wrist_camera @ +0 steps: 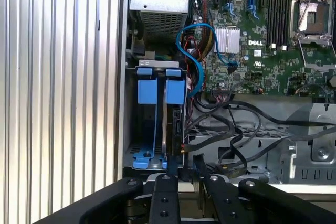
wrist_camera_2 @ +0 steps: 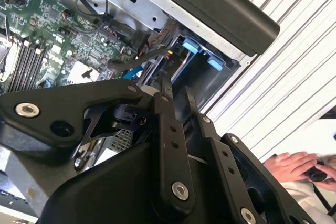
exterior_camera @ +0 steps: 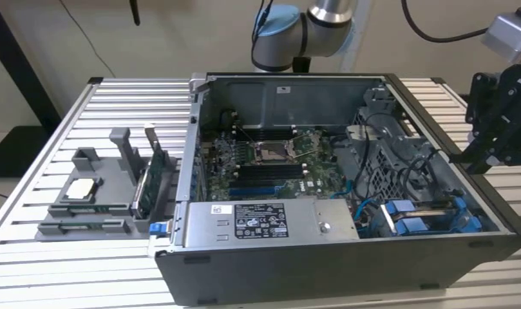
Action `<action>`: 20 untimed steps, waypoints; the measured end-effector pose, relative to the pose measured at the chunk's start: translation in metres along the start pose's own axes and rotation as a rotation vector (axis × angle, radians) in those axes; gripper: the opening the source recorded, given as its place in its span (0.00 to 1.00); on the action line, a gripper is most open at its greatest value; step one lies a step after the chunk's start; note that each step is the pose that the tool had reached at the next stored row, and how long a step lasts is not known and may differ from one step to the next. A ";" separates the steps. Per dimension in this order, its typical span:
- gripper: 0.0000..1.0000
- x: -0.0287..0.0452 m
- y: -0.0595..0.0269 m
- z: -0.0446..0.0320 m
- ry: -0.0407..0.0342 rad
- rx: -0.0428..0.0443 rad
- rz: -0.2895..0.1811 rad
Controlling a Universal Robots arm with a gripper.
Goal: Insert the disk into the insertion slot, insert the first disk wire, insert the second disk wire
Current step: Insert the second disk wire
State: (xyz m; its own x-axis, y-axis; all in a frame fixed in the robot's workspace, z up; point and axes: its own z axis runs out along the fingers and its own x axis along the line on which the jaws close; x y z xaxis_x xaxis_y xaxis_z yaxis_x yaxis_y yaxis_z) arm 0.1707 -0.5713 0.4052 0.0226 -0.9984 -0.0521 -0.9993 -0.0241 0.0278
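The gripper (exterior_camera: 479, 161) hangs at the exterior view's right, over the rim of the open computer case (exterior_camera: 329, 273). In the first wrist view its jaws stand slightly apart with nothing between them, just above the insertion slot (wrist_camera: 130, 129). The disk (wrist_camera: 176, 92), in its blue carrier, sits on edge inside that slot, in the case corner beside the power supply (exterior_camera: 260, 222). A blue cable (wrist_camera: 197, 51) loops from the motherboard (wrist_camera: 262, 72) toward the slot; whether it is plugged in cannot be told.
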 end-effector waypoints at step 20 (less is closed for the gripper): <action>0.26 -0.0167 -0.0035 0.0010 0.0001 0.0000 0.000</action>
State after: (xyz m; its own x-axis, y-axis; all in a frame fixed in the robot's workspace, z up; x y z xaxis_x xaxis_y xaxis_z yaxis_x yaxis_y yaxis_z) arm 0.1738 -0.5544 0.4050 0.0229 -0.9984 -0.0521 -0.9993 -0.0244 0.0278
